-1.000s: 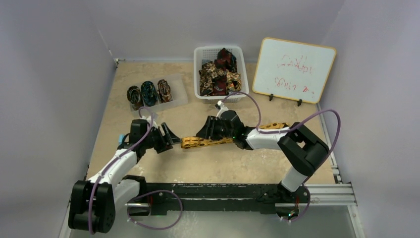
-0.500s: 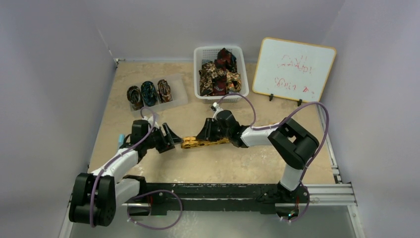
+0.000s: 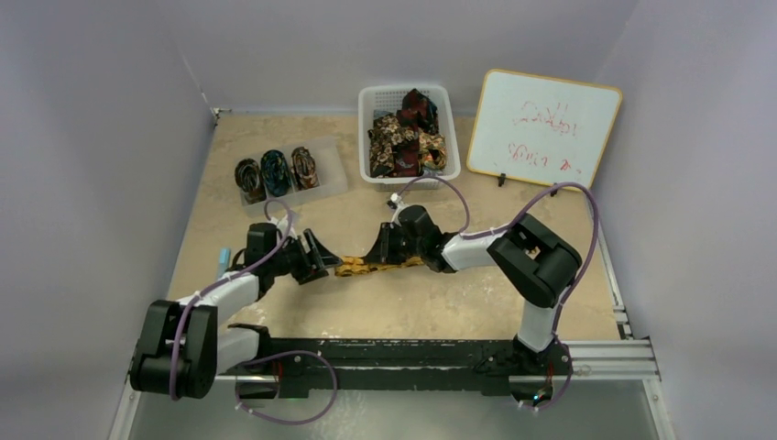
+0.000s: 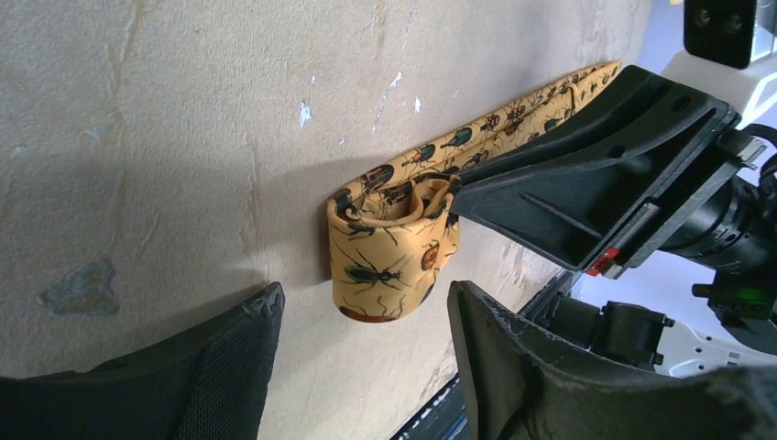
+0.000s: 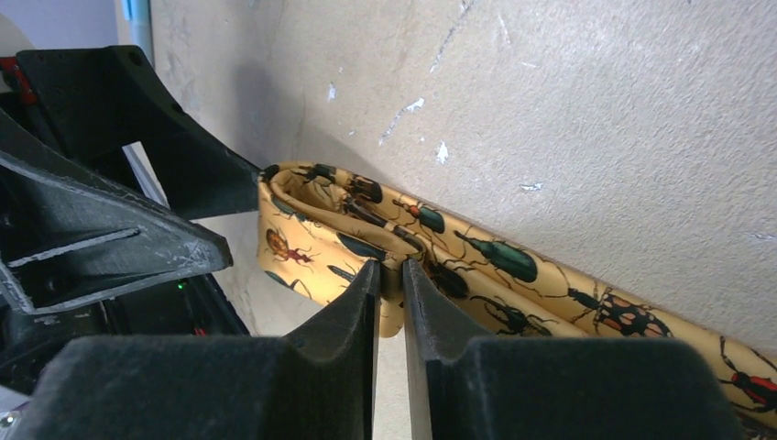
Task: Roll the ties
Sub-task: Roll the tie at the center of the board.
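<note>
While the right tool [image 5: 391, 269] pinches the yellow tie [image 4: 380, 266], left tool [image 4: 365, 298] gapes alongside, basket [image 3: 403, 88] behind.

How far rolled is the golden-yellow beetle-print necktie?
Partly rolled: the golden-yellow beetle-print necktie has one end coiled, pinched by the right tool; the rest lies unrolled along the table.
</note>
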You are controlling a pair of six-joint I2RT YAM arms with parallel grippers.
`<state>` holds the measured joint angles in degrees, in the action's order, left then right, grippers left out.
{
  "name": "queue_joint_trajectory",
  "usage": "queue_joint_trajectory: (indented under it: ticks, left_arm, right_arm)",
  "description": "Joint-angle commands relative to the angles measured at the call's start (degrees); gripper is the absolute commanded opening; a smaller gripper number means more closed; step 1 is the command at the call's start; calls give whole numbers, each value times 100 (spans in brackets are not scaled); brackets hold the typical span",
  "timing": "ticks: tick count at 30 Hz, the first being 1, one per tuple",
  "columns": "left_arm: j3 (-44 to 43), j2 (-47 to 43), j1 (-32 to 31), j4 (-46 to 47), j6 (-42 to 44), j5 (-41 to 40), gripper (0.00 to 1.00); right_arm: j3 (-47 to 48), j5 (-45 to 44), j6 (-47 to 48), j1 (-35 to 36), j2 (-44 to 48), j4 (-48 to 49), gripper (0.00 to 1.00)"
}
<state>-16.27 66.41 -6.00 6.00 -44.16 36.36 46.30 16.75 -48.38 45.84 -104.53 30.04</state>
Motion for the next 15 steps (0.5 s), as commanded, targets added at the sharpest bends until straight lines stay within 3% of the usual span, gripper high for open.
queue_joint_trajectory:
  ticks: [1, 11, 15]
  left_arm:
    - [74, 219, 46, 610, -137, 269, 64]
    - [220, 642, 36, 1096, -326, 326, 62]
    - [244, 833, 19, 1258, -546, 240, 56]
  right_arm:
    - [177, 232, 118, -4, -138, 34, 16]
    - [170, 190, 153, -4, -253, -13, 13]
    - [154, 179, 154, 1, -276, -16, 8]
